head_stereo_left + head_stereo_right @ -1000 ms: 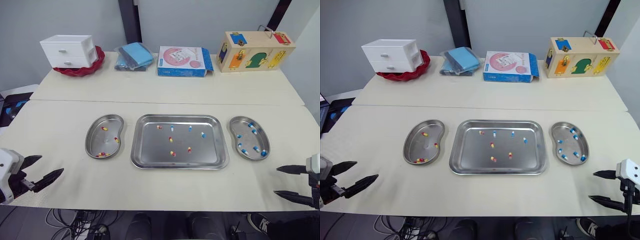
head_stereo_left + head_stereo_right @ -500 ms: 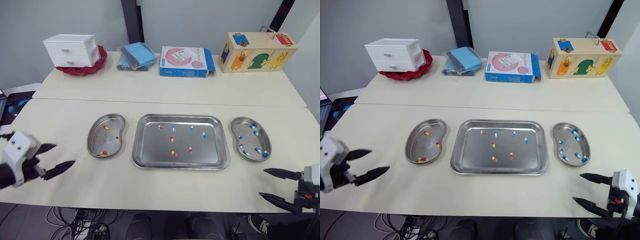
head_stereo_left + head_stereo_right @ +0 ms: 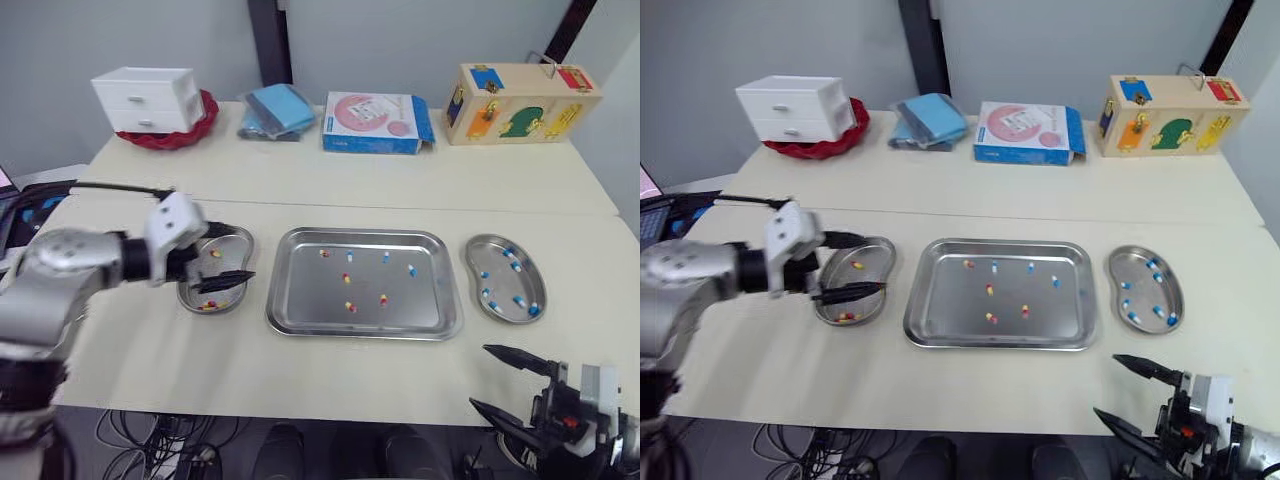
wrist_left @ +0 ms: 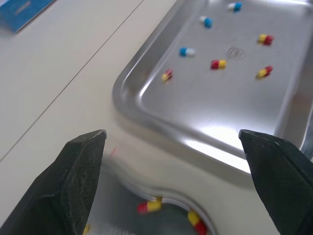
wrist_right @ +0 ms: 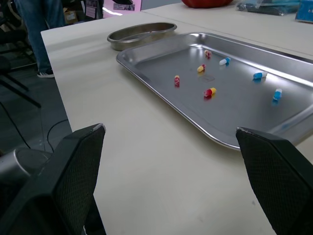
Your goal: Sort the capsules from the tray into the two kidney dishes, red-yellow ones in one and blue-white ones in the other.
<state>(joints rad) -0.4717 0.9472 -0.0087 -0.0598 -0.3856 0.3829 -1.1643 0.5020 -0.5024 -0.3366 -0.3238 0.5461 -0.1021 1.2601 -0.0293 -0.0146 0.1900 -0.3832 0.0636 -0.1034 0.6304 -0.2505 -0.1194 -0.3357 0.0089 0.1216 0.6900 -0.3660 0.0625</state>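
One tray (image 3: 300, 300) sits mid-table (image 3: 330, 190) and holds seven capsules: four red-yellow (image 3: 346, 278), three blue-white (image 3: 411, 270). There are two kidney dishes. The left dish (image 3: 241, 240), at the tray's 9 o'clock, shows at least three red-yellow. The right dish (image 3: 500, 285), at 3 o'clock, holds roughly seven blue-white. Left gripper (image 3: 238, 254) hovers over the left dish, fingers spread wide, empty. Right gripper (image 3: 480, 376) is at the tray's 5 o'clock, off the table's near edge, fingers wide apart, empty. The print on the blue box (image 3: 375, 122) at 12 o'clock is too small to read.
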